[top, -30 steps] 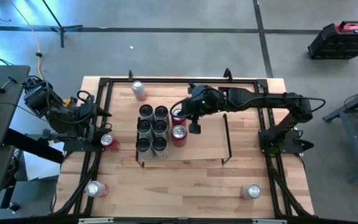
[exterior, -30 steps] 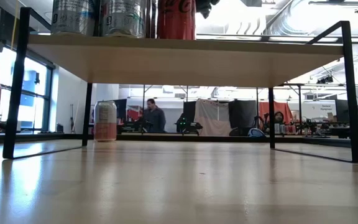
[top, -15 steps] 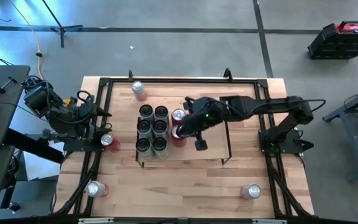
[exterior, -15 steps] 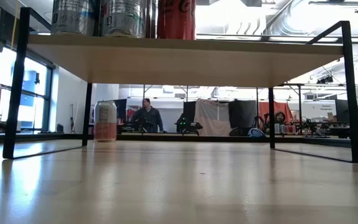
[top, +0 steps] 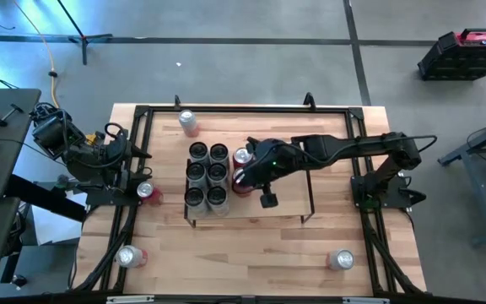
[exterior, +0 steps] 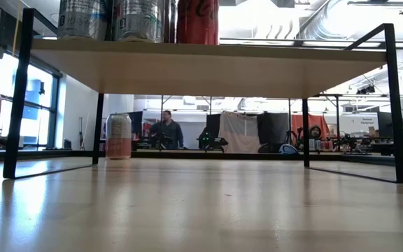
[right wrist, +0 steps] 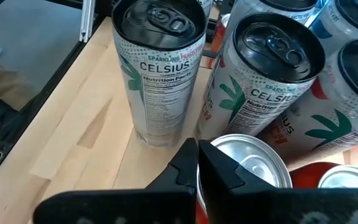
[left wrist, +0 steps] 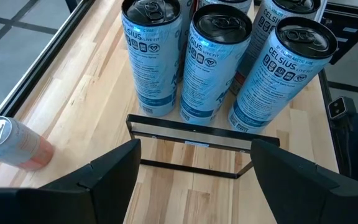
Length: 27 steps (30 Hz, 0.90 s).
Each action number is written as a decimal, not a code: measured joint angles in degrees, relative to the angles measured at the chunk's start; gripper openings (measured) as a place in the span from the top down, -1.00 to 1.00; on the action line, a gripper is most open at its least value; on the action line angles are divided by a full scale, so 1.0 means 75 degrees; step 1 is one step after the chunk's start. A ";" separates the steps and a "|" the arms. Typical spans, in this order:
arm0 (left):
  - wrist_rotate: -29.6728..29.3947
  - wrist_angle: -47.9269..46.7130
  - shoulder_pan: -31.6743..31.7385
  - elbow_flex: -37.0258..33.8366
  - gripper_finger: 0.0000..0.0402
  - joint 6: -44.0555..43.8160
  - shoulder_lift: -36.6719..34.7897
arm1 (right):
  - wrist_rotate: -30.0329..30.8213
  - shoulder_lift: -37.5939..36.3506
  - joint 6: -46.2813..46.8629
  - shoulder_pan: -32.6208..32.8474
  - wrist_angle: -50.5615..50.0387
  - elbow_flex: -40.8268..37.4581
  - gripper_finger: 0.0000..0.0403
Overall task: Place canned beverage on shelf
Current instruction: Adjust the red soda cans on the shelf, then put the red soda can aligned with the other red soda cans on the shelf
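- The right gripper (top: pixel 241 175) hangs over the shelf (top: pixel 281 203), its fingers (right wrist: pixel 194 171) pressed together with nothing between them.
- Just under its tips stands a red can (top: pixel 241 181) with a silver lid, upright on the shelf; whether the tips touch the lid I cannot tell.
- A second red can (top: pixel 242 156) stands just behind it on the shelf.
- Left of the gripper, six dark-lidded cans (top: pixel 207 175) stand in two rows, close beside the red ones.
- The left gripper (left wrist: pixel 191 163) waits at the table's left edge, fingers spread and empty, facing the shelf's end frame (left wrist: pixel 197 146).
- A pink can (top: pixel 148 193) stands on the table (top: pixel 251 253) near the left gripper.
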 joint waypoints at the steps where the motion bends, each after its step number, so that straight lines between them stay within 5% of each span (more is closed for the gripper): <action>1: 0.0000 0.0000 -0.0001 0.0000 -0.46 -0.0001 0.0002 | 0.0005 -0.0008 0.0000 0.0000 0.0001 0.0000 1.00; 19: 0.0000 0.0000 0.0000 0.0000 -0.46 0.0001 0.0000 | 0.0740 -0.0035 -0.0386 0.0279 -0.0885 0.1179 1.00; 27: 0.0000 0.0000 -0.0001 0.0000 -0.46 0.0002 0.0000 | 0.1303 -0.0044 0.0495 0.1217 -0.1799 0.1393 1.00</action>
